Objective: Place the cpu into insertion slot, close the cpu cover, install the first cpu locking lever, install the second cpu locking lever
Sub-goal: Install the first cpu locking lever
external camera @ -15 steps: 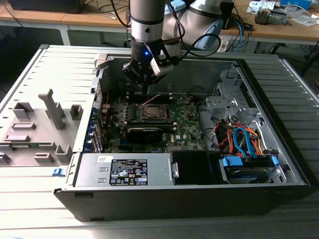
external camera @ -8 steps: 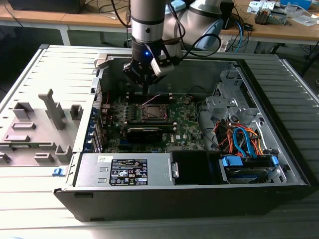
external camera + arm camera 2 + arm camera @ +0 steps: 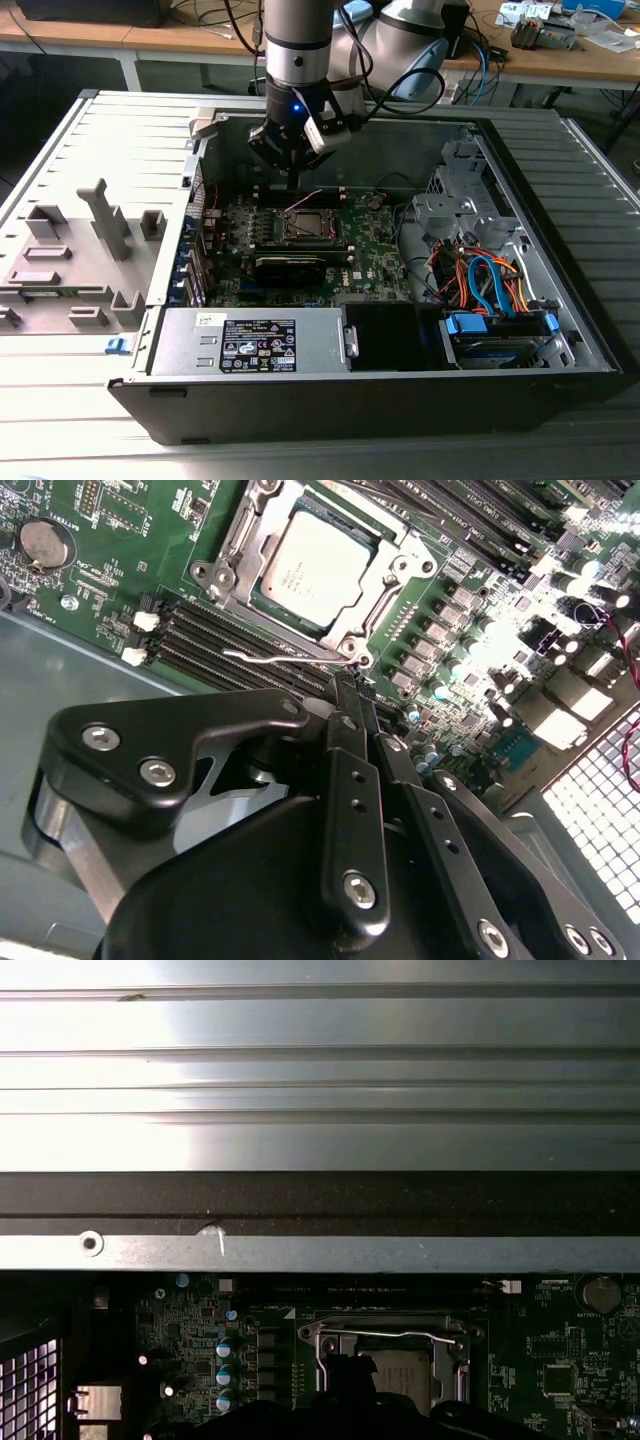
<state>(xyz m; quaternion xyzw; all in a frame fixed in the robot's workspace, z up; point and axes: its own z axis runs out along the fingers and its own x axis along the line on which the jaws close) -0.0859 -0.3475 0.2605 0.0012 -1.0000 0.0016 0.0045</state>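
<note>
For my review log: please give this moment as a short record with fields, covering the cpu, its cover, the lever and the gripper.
cpu: seated in the insertion slot
cpu cover: down around the cpu, framing it
locking lever: thin wire lever standing up at one side of the socket
gripper: fingers together, tips near that lever, holding nothing
setting: motherboard inside an open computer case

Silver-topped square cpu (image 3: 318, 565) sits flat in the silver-rimmed square insertion slot (image 3: 385, 610) on the green board. Thin silver metal cpu cover (image 3: 255, 525) frame is closed over it, chip showing through the window. One thin wire locking lever (image 3: 275, 656) stands up at the socket's 6 o'clock edge in the second wrist view.
</note>
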